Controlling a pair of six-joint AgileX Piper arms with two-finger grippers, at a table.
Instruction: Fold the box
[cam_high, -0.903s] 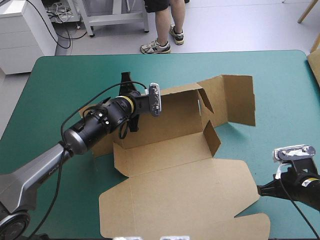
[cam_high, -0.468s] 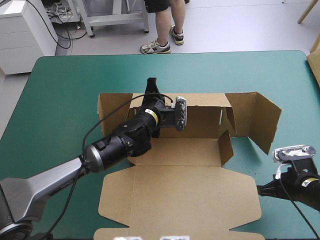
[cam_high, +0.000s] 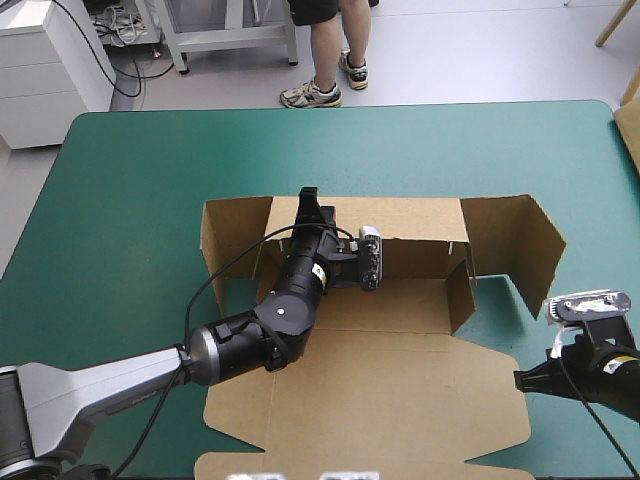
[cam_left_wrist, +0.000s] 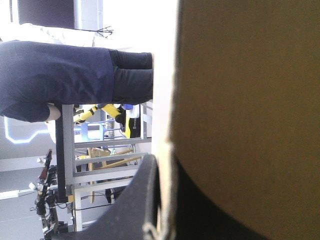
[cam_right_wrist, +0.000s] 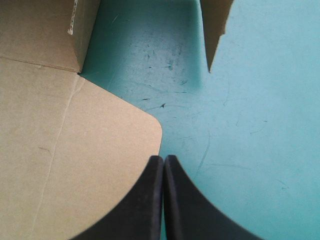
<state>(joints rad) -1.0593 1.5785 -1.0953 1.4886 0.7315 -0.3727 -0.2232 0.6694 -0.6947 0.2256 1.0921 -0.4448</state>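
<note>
**Left gripper on back wall, right one waiting by lid corner**

The box (cam_high: 400, 400) lay about mid-table on the teal-green table (cam_high: 120, 200). Its long axis ran left-right, approx. parallel to the far edge. The back wall (cam_high: 420, 228) stood raised, and the lid (cam_high: 330, 430) lay flat on the robot's side.

The left gripper (cam_high: 309, 203) was at the top edge of that wall, left of its middle. In the left wrist view the brown board sat between the black fingers, so it was clamped on the box.

The right gripper (cam_right_wrist: 164, 161) had its fingers pressed together and held nothing. It was low over the table, just beside the lid's rounded right corner, w/ the right end flap (cam_high: 512, 248) ahead of it, toward the far edge.

I think this flap is folded next, and the right arm is clearly nearer to it. The left arm probably must keep the wall upright.
</note>
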